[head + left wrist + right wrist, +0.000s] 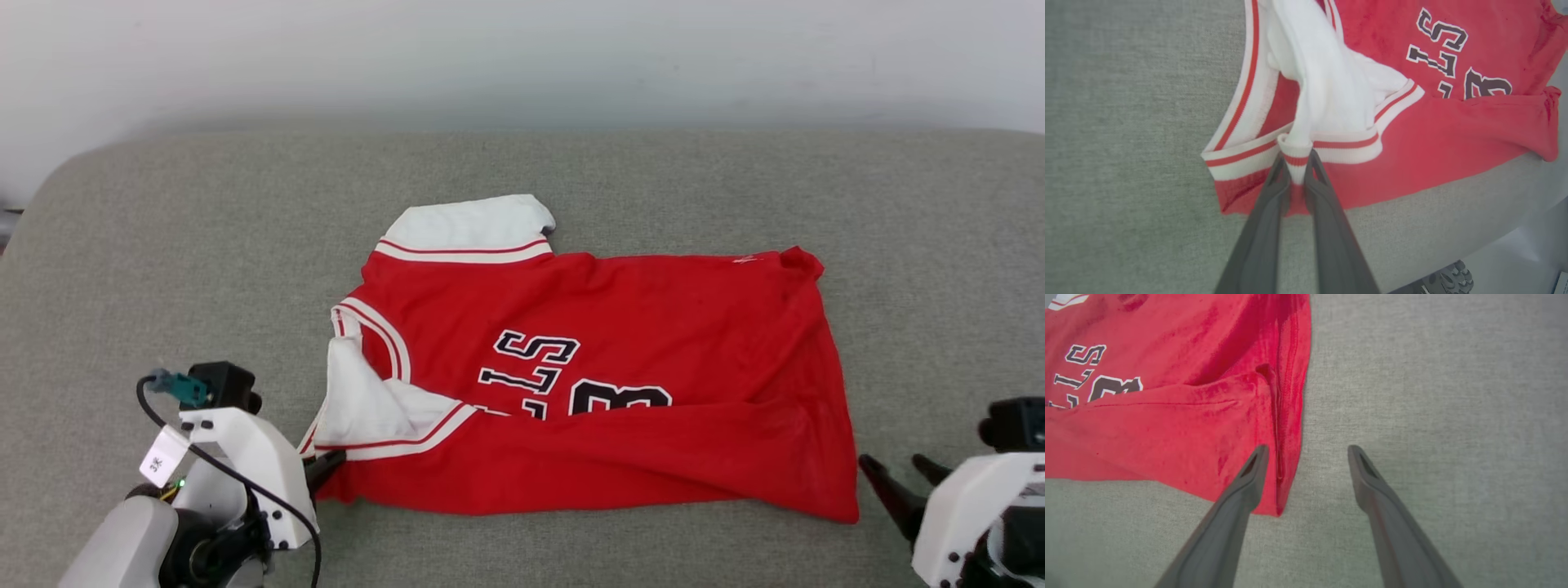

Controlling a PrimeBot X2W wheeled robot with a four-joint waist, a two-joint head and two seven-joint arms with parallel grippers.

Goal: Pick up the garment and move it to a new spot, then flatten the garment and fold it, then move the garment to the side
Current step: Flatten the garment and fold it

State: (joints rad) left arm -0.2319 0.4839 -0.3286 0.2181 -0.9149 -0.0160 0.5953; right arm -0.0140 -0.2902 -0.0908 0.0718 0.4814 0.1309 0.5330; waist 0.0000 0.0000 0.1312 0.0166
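Dark fingers [1263,228] of our left tool [1295,163] sit nearest the lens, drawn almost together on a pinch of striped trim [1295,153] and the red cloth under it, at the near left corner of the garment [620,327]. We judge that this grip is taken at the corner so that the cloth can be lifted or pulled taut from one end.

Our right tool [1308,451] stands wide open with nothing in it. One finger lies over the shirt's near right corner and the other over the bare grey fabric surface [1433,396], so the jaws straddle the hem edge. That looks like the setup for a matching grip on the opposite corner.

We see the jersey lying spread across the middle of that surface, its length running left to right. Its near edge is doubled over and hides the lower part of the black lettering.

By our count:
- one garment
- two tools, one gripping and one free
- two white sleeves: one sleeve [469,224] flat at the far edge, the other [359,408] crumpled beside our left tool
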